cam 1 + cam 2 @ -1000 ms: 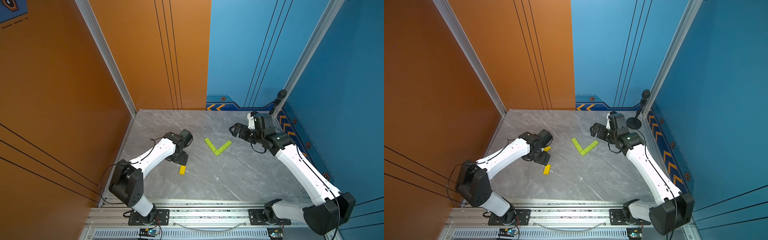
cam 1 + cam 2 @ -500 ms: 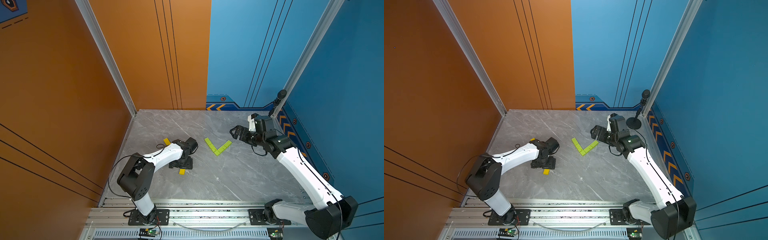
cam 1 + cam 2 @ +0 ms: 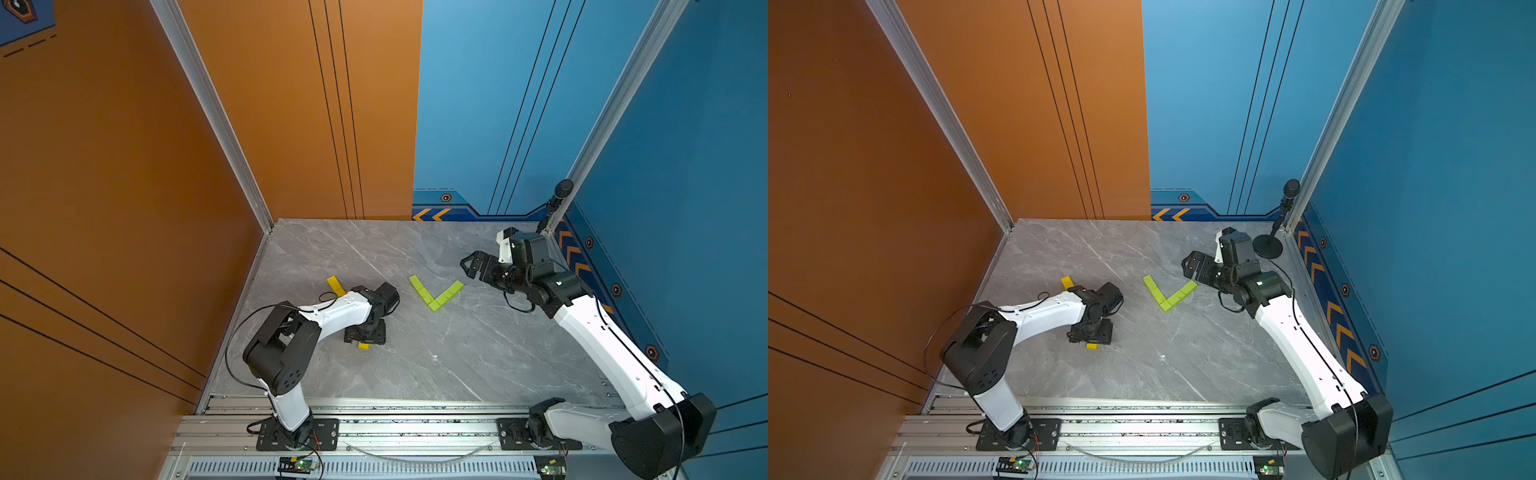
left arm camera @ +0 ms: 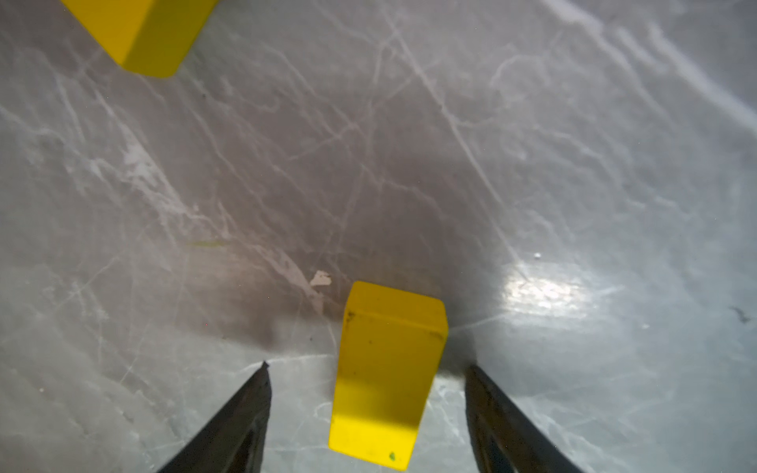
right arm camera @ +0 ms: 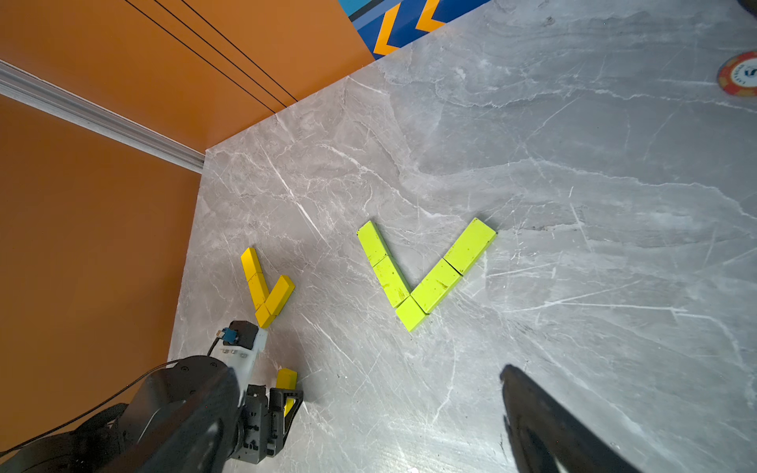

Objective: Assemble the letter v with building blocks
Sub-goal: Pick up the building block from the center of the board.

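Fingers (image 4: 241,422) of the left gripper (image 4: 367,364) stand spread to either side of a loose yellow brick (image 4: 387,368). Bare marble table (image 4: 532,164) shows in the gap on each side, so nothing is clamped yet. The brick lies flat with its long axis running along the fingers, so a squeeze would take it across its narrow width. From there the unfinished yellow v (image 5: 266,286) lies farther from the rail and slightly toward the orange wall (image 3: 124,208). One of its arms has two bricks and the other only one, so the brick probably belongs at the free end of the short arm. That end faces open table, whereas the wall crowds the figure's other side. The green v (image 3: 434,293) looks complete and sits well apart across bare marble. The right gripper (image 3: 469,266) hovers beside its tip, jaws wide and empty, so the left arm is the nearer one.
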You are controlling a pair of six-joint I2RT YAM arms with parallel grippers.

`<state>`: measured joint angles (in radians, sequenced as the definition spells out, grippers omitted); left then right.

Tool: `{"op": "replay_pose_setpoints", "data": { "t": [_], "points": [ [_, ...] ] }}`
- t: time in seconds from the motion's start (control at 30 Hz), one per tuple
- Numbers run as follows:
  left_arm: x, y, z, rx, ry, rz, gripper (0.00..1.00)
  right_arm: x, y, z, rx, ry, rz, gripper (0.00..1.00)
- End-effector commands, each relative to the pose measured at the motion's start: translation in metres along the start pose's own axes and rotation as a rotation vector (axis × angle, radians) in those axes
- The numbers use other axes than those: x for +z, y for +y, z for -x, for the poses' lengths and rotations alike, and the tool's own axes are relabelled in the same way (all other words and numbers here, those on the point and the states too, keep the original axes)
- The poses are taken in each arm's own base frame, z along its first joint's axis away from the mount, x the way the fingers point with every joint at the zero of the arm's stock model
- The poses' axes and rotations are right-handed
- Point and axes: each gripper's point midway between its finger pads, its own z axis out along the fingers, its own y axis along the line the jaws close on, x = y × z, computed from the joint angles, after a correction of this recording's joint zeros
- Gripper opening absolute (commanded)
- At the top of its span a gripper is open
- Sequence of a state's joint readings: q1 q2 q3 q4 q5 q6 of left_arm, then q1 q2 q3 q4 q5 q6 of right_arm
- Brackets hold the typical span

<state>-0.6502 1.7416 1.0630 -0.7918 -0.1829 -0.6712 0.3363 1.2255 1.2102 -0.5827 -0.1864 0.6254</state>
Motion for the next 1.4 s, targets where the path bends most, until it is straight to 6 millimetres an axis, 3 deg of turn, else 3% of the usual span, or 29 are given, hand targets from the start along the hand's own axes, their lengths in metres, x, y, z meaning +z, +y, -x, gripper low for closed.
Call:
{"op": "replay_pose_setpoints", "data": {
  "t": [0.0,0.1,0.27,0.43,0.53,0.63,0.73,0.83,1.07,1.27,1.37],
  "points": [
    [0.013,-0.001,-0.010,0.002,0.035,0.009,0.74,-0.007,0.001,0.002,0.008,-0.024,0.020,1.00],
    [0.011,-0.004,-0.006,-0.006,0.015,-0.006,0.65,-0.008,-0.001,0.001,0.010,-0.023,0.019,1.00],
    [0.022,-0.001,-0.016,-0.025,0.042,-0.044,0.42,-0.006,-0.002,-0.001,0.015,-0.019,0.018,1.00],
    [0.023,-0.002,-0.017,-0.022,0.039,-0.120,0.32,-0.007,-0.004,-0.001,0.018,-0.024,0.014,1.00],
    [0.011,-0.008,-0.010,0.048,0.007,-0.149,0.24,-0.006,-0.004,-0.002,0.020,-0.021,0.014,1.00],
    [-0.015,-0.016,0.012,0.159,-0.048,-0.155,0.20,-0.006,-0.005,-0.003,0.025,-0.020,0.013,1.00],
    [-0.044,-0.023,0.044,0.320,-0.117,-0.132,0.19,-0.006,-0.005,-0.003,0.025,-0.020,0.014,1.00],
    [-0.059,-0.020,0.086,0.461,-0.194,-0.068,0.19,-0.005,-0.004,-0.005,0.035,-0.016,0.021,1.00],
    [-0.055,-0.016,0.168,0.569,-0.246,-0.083,0.20,-0.008,-0.009,-0.009,0.027,-0.004,0.004,1.00],
    [-0.038,-0.029,0.208,0.720,-0.261,-0.046,0.20,-0.008,-0.013,-0.011,0.027,0.012,-0.009,1.00],
    [-0.025,-0.030,0.217,0.730,-0.240,-0.056,0.20,-0.008,-0.014,-0.009,0.029,0.012,-0.015,1.00]
  ]
}}
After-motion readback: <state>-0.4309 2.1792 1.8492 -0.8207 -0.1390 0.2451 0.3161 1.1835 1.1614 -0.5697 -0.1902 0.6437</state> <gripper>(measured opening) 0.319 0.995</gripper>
